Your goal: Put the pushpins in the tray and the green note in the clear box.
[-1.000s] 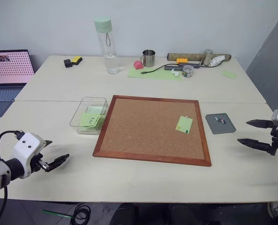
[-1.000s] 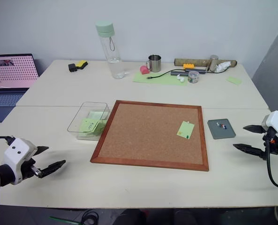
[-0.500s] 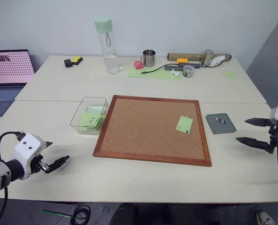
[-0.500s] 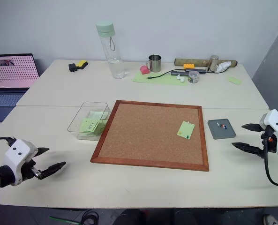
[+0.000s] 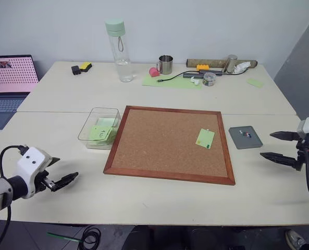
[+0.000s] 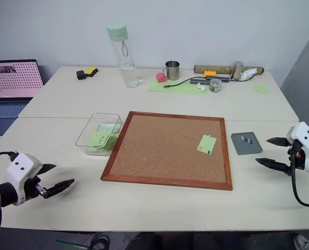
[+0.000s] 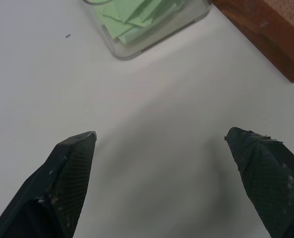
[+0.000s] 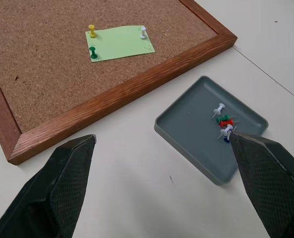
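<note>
Pushpins (image 8: 93,41) are my first concern: three of them, yellow, green and white, pin the green note (image 8: 119,42) to the corkboard (image 5: 170,143), toward its 3 o'clock side. The note is plain, pale green, lying flat, with a pin near three of its corners. More pins, white, red, green and blue, already sit clustered in the tray (image 8: 196,124), which rests on the worktop (image 5: 144,198) just off the board's 3 o'clock edge. The clear box (image 5: 98,126) stands at the board's 9 o'clock side, well apart from the note, with other green slips inside.

My right hand (image 5: 280,145) hovers wide apart near the tray, holding nothing; my left hand (image 6: 58,178) is equally wide and empty, low at 8 o'clock.

I judge the risks thus: the pins are tiny, so fingers this broad may slip off a head or flick it away. Pulling the note before every pin is out could tear it.
</note>
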Motion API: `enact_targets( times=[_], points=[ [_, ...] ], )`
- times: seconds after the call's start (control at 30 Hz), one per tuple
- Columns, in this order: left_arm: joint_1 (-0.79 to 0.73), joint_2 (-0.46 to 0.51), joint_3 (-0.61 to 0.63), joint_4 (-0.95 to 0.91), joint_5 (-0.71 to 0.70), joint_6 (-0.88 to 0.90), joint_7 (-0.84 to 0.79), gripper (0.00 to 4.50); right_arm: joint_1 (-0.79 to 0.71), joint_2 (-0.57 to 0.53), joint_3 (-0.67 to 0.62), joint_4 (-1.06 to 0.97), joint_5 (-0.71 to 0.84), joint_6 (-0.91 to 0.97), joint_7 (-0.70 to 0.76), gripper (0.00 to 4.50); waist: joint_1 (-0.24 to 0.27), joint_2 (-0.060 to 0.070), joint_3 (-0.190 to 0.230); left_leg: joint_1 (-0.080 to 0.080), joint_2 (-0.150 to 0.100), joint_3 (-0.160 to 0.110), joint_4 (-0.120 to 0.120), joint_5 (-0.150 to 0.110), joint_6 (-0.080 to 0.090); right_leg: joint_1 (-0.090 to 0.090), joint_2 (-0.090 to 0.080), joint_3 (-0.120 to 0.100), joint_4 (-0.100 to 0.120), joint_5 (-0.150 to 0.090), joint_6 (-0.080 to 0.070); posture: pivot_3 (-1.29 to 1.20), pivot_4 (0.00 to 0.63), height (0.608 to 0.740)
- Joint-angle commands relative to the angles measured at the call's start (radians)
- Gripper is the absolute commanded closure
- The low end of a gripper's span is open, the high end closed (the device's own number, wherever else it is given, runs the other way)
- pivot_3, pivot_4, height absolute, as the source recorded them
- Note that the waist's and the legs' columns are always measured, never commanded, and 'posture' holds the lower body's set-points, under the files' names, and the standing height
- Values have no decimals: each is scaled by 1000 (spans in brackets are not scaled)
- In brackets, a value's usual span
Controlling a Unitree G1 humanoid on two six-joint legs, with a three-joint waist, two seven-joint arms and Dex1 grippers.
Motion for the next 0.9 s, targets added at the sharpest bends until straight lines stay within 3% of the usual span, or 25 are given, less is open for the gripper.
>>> enact_targets(
  times=[0.03, 0.17, 0.5, 0.83, 0.9],
  points=[
    [-54, 1, -12, -78, -36, 25, 1, 38, -17, -2, -23, -51, 23, 15, -4, 0, 0, 0, 0, 0, 0, 0, 0, 0, 0, 0, 0, 0, 0, 0, 0, 0, 150, 740],
    [-116, -8, -48, -146, -75, 49, -13, 457, -13, 3, -31, -101, 46, 47, -9, 0, -1, 0, 0, 0, 0, 0, 0, 0, 0, 0, 0, 0, 0, 0, 0, 0, 150, 740],
    [-358, -149, -312, -224, -109, 116, 18, 2436, -21, 49, -4, -225, 89, 116, -49, 0, 2, 0, 0, -1, 0, 0, 1, 0, 0, 0, 0, 0, 1, 0, 0, 0, 150, 740],
    [-520, -378, -573, 56, 70, -54, 63, 4292, -187, 190, 162, -152, -29, 64, -174, 0, 0, -1, 0, -2, -1, 0, 3, 0, -1, -1, 1, 0, 2, 0, 0, 0, 150, 740],
    [-552, -422, -592, 122, 100, -93, 81, 4457, -229, 232, 189, -104, -70, 35, -214, 0, 0, -1, 0, -2, -1, 0, 3, 1, -1, -1, 1, 0, 2, 0, 1, 0, 150, 740]
  ],
)
